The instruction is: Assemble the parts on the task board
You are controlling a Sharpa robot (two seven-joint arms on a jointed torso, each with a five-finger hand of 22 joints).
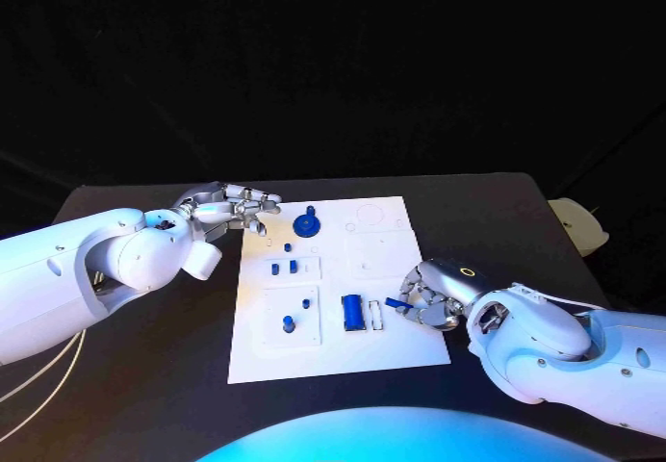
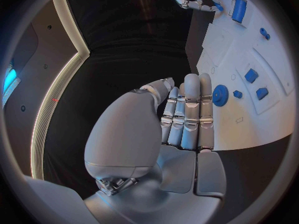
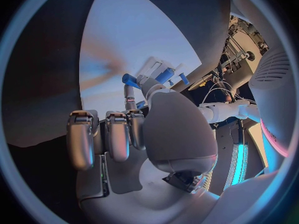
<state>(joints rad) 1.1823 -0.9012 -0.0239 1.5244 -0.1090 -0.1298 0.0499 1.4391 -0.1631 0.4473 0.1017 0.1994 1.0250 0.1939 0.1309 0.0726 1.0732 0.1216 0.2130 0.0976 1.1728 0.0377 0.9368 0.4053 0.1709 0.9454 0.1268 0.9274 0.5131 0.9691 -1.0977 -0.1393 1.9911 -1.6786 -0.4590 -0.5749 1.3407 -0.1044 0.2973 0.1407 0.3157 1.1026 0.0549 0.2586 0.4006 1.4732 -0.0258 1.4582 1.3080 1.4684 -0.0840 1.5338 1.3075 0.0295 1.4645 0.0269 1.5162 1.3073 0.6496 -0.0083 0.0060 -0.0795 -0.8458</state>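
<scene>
The white task board (image 1: pixel 396 346) lies in the middle of the black table. My left hand (image 1: pixel 229 207) hovers at the board's far left corner with its fingers (image 2: pixel 190 114) straight and side by side, holding nothing, just short of a round blue gear part (image 1: pixel 305 225) (image 2: pixel 220 94). My right hand (image 1: pixel 433 294) is over the board's right edge and pinches a small blue peg (image 1: pixel 397 303) (image 3: pixel 130 79) at its fingertips. A blue rectangular block (image 1: pixel 352 313) (image 2: pixel 239 10) stands on the board close to that peg. Several small blue parts (image 1: pixel 288 265) (image 2: pixel 251 75) sit in the board's left column.
A cream-coloured object (image 1: pixel 580 223) sits off the table's right edge. Bare black table (image 1: pixel 153 366) lies on both sides of the board, under my arms.
</scene>
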